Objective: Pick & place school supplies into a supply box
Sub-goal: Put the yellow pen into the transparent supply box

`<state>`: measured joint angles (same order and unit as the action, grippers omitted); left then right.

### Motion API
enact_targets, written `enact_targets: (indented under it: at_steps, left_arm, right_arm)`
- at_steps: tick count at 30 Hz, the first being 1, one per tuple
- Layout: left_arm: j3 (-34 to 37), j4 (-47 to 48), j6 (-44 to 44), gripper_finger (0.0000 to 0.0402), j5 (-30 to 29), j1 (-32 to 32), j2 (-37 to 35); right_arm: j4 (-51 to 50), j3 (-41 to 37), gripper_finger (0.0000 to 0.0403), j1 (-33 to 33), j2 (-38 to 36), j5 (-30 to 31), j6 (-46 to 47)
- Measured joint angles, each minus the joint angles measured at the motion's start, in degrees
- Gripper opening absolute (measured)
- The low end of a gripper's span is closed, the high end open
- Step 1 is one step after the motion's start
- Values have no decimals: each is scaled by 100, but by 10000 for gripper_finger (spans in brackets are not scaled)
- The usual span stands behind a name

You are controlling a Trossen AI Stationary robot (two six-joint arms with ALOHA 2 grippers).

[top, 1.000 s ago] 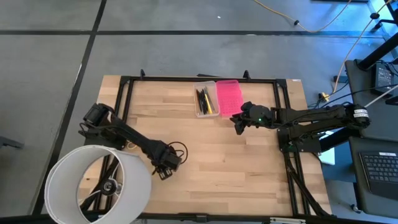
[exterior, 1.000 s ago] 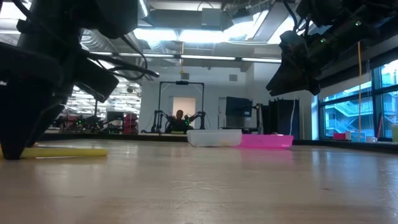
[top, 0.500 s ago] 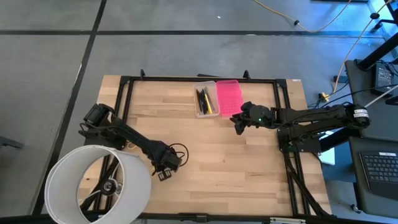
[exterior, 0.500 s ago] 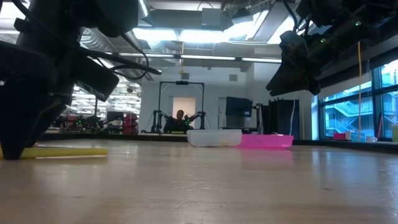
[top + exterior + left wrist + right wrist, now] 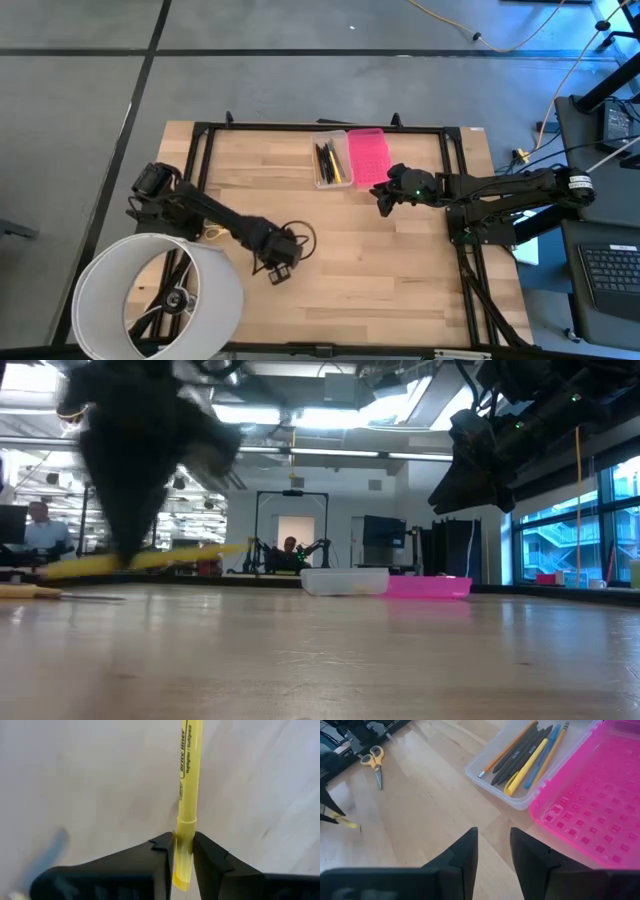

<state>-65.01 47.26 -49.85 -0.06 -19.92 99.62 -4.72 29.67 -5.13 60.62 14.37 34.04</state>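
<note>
**Yellow marker is picked up**

Now the left gripper has slid a little toward the middle of the table and pinched shut on the yellow marker. Before, the marker lay flat on the wood; now it hangs in the air, tilted, in the low view. The fingers hold it only near one end, so most of it sticks out past them.

The supply box sits open at the far edge of the table, with pens already inside and its pink lid lying just beside it. The right gripper waits near the lid, part open and holding nothing. Yellow scissors lie on the table.

The marker could swing or slip out, because the hold is so near its end. It could also bump the box's wall and fall outside.
</note>
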Motion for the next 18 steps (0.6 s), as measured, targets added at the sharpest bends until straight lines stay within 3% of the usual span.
enact_targets:
  at_steps: [5,11,18]
  left_arm:
    - [-570,-44,862,44,-528,523,-38]
    - [-1097,-780,1677,46,-949,1415,-38]
    - [-1193,-2102,1494,45,-1543,2591,-33]
  right_arm:
    - [-1,0,119,0,0,-101,-1]
    - [33,0,119,0,0,-202,0]
    - [-83,0,119,0,0,-202,-8]
